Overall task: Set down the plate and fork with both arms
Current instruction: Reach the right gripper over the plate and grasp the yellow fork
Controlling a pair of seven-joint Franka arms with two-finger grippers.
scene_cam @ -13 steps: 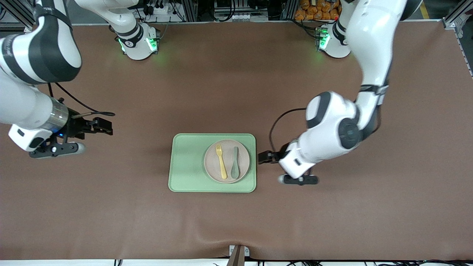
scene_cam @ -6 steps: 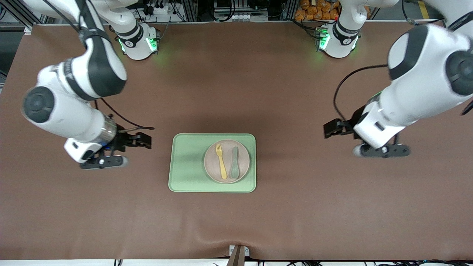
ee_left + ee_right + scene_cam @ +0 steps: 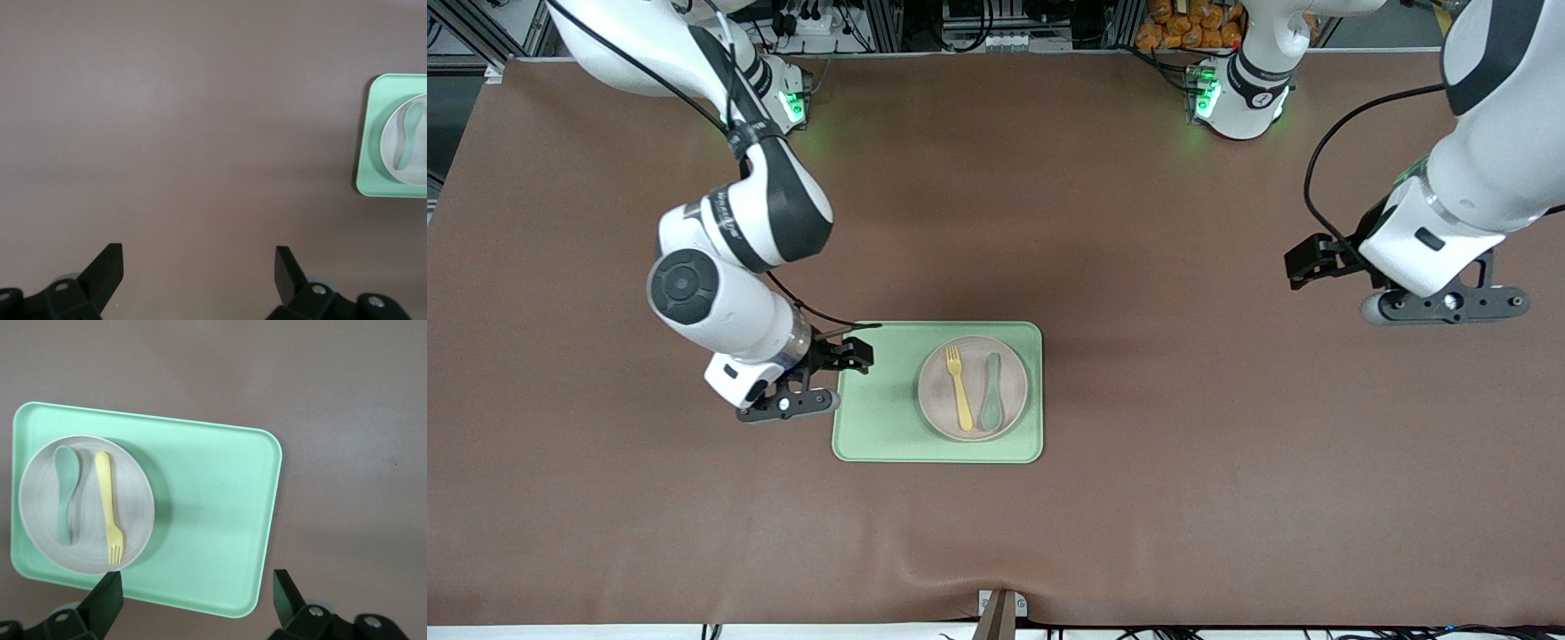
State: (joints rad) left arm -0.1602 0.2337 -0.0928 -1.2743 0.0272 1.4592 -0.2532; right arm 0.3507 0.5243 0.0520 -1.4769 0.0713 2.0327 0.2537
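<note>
Looking down from the front camera, I am seeing the round, shallow, off-white plastic plate [image 3: 973, 388] sitting on the rectangular light green tray [image 3: 878, 418], in the half of the tray toward the left arm's end of the table. The small pale yellow plastic fork [image 3: 959, 388] is lying on the plate, tines pointing away from the front camera, with a muted green spoon [image 3: 991, 402] lying just beside it (both fully within the plate's rim).

I am watching the right gripper [image 3: 857, 353] hanging over the tray's edge at the right arm's end, its black fingers [image 3: 103, 603] spread apart and gripping nothing; the plate and fork are lying near it, across the bare half of the tray. The left gripper [image 3: 1303, 262] is hanging over bare brown table [image 3: 1138, 249] well apart from the tray, fingers [image 3: 107, 267] spread wide and carrying nothing.
</note>
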